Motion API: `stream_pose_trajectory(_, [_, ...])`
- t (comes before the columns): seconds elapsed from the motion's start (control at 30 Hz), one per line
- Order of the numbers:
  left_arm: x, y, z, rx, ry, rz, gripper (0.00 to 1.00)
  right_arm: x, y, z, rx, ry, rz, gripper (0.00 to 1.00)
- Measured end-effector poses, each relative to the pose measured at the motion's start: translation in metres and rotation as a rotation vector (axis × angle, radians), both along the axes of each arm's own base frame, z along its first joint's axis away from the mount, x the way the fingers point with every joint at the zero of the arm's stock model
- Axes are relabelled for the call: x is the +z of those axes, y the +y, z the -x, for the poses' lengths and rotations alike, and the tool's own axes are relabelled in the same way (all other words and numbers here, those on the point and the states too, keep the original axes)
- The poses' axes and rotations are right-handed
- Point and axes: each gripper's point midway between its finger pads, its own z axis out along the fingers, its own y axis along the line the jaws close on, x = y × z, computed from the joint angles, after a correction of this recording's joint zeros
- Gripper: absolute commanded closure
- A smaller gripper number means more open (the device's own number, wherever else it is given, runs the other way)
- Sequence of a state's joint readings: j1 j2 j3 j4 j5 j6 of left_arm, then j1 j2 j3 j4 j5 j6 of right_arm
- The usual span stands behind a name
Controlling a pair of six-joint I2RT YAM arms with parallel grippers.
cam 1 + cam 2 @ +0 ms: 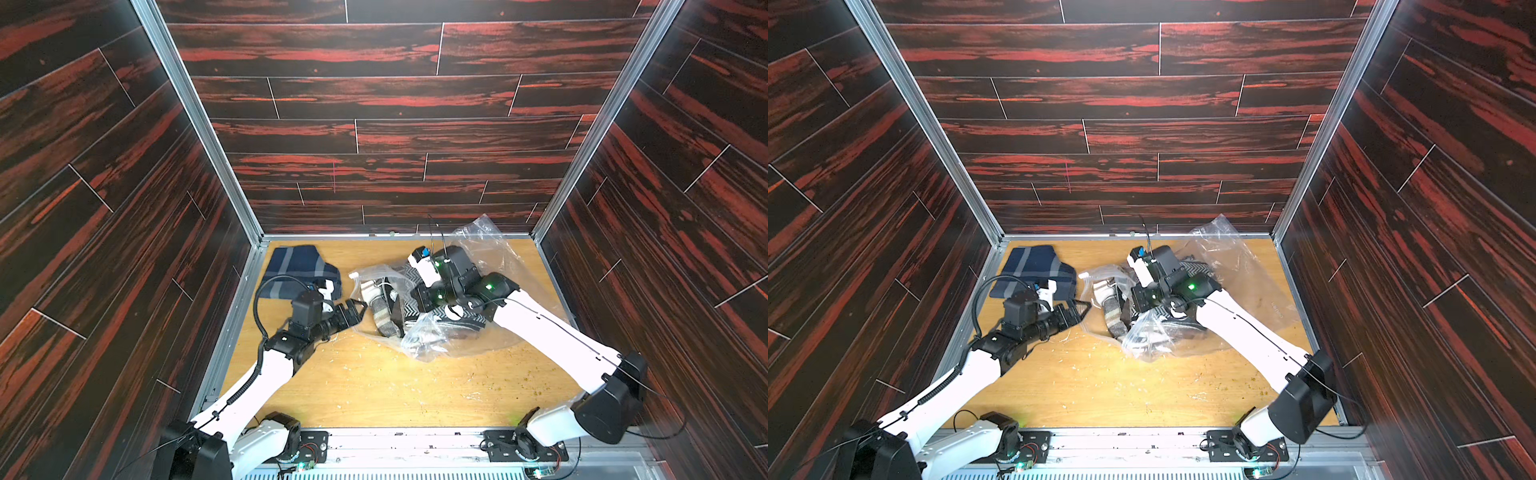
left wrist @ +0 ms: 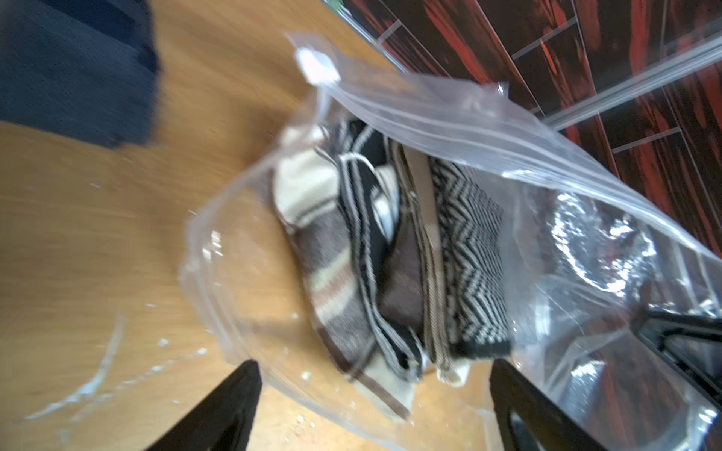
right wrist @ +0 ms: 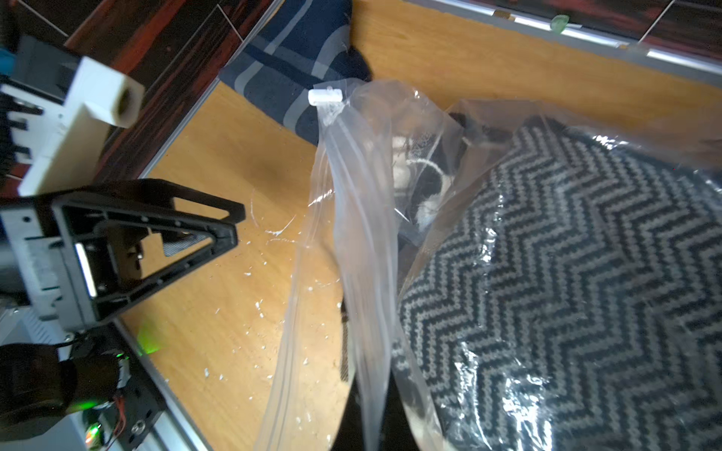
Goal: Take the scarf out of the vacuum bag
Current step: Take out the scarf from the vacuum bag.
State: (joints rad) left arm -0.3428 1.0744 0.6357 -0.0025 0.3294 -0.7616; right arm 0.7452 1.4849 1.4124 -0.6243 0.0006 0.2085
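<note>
My left gripper (image 1: 358,308) is spread wide at the vacuum bag (image 1: 490,249) mouth, scarf (image 1: 384,318) just right of it, folds running near-to-far. My right gripper (image 1: 417,300) is closed, can't tell on what.

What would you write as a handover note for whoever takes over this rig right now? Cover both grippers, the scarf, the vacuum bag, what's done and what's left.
Left gripper: open, empty, facing the vacuum bag's mouth.
Right gripper: shut, apparently pinching the bag's upper lip and holding it up.
Scarf: folded, inside the bag, near the mouth.
Navy checked cloth: lies outside the bag, apart from it.
Done: bag mouth open.
Left: grasp the scarf and pull it out.
</note>
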Motion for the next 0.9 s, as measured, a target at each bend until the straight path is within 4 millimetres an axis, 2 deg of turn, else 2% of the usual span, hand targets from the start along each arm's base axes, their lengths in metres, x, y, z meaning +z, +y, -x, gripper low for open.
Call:
stream_pose_trajectory(0.13, [0.005, -0.019, 0.008, -0.05, -0.014, 0.035, 0.07, 0.004, -0.003, 0.008, 0.006, 0.014, -0.012, 1.0])
stream_pose_trajectory(0.33, [-0.008, -0.047, 0.03, -0.133, 0.0, 0.057, 0.08, 0.002, -0.004, 0.018, 0.025, 0.055, -0.017, 1.0])
stream_pose_trajectory(0.53, [-0.02, -0.057, 0.044, -0.158, 0.017, 0.07, 0.08, -0.003, -0.009, 0.022, 0.007, 0.093, 0.001, 1.0])
stream_pose_trajectory(0.7, [-0.022, -0.066, 0.054, -0.182, 0.007, 0.068, 0.09, -0.002, -0.014, 0.027, -0.018, 0.118, 0.0, 1.0])
stream_pose_trajectory(0.9, [-0.027, -0.074, 0.054, -0.184, -0.005, 0.059, 0.1, 0.002, -0.018, 0.035, -0.022, 0.132, -0.019, 1.0])
